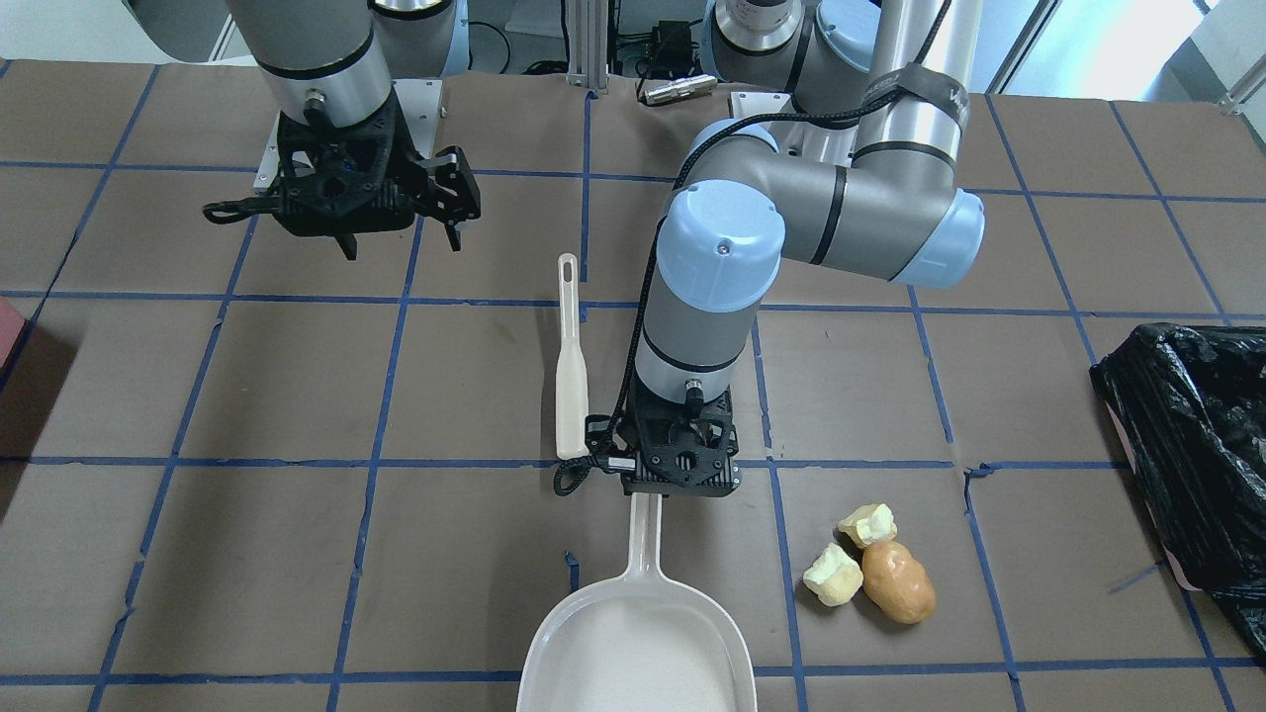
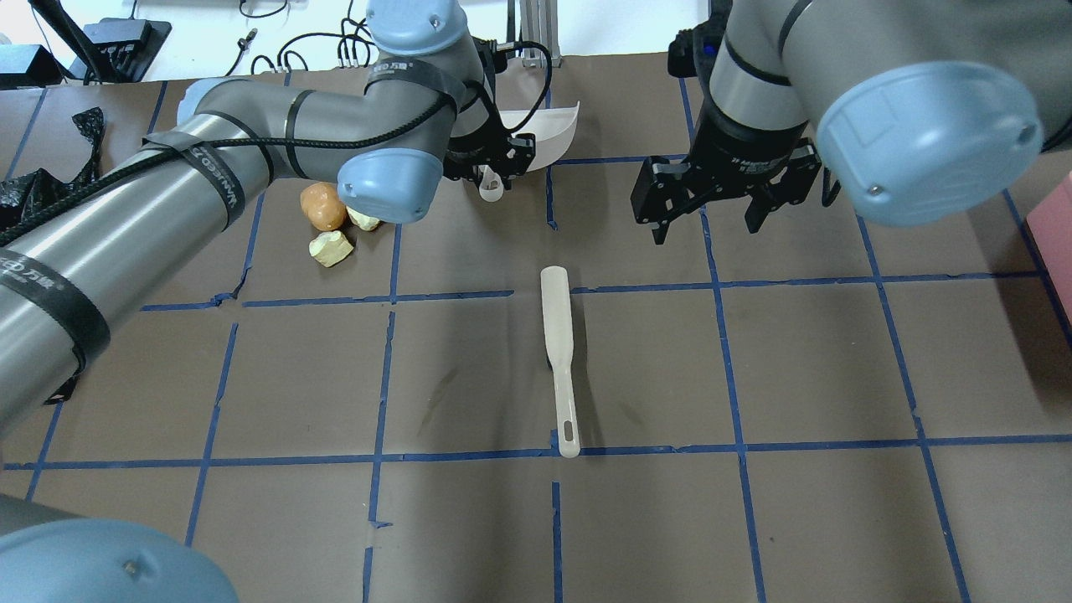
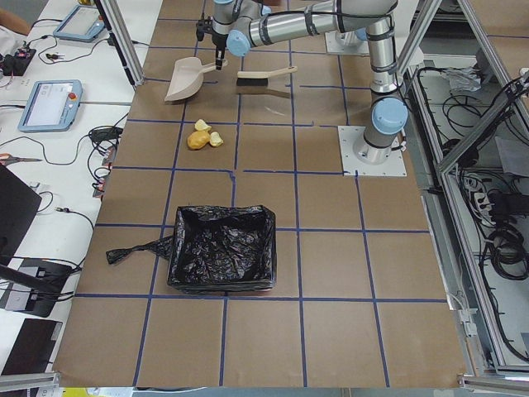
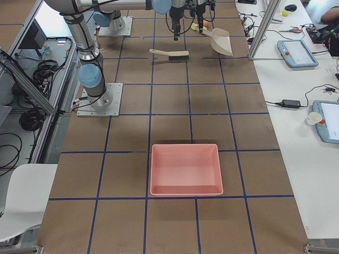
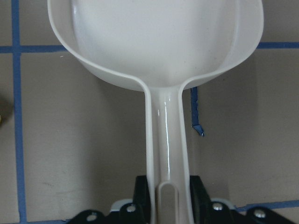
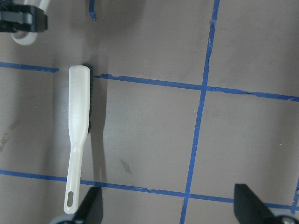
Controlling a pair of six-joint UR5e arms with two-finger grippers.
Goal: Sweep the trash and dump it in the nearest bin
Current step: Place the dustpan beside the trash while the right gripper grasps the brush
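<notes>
My left gripper (image 1: 648,496) is shut on the handle of a white dustpan (image 1: 638,643); in the left wrist view its fingers (image 5: 142,196) press both sides of the handle. The trash lies beside the pan: two pale yellow chunks (image 1: 868,524) (image 1: 833,576) and a tan-orange potato-shaped piece (image 1: 898,581). The bin (image 1: 1197,455), lined with a black bag, stands beyond the trash on the robot's left. A white brush (image 2: 559,352) lies flat mid-table. My right gripper (image 2: 708,226) hangs open above the table, holding nothing, apart from the brush.
A pink tray (image 4: 185,146) sits on the table at the robot's far right. Blue tape lines grid the brown table cover. Operator desks with tablets and cables (image 3: 50,103) run along the table's far side.
</notes>
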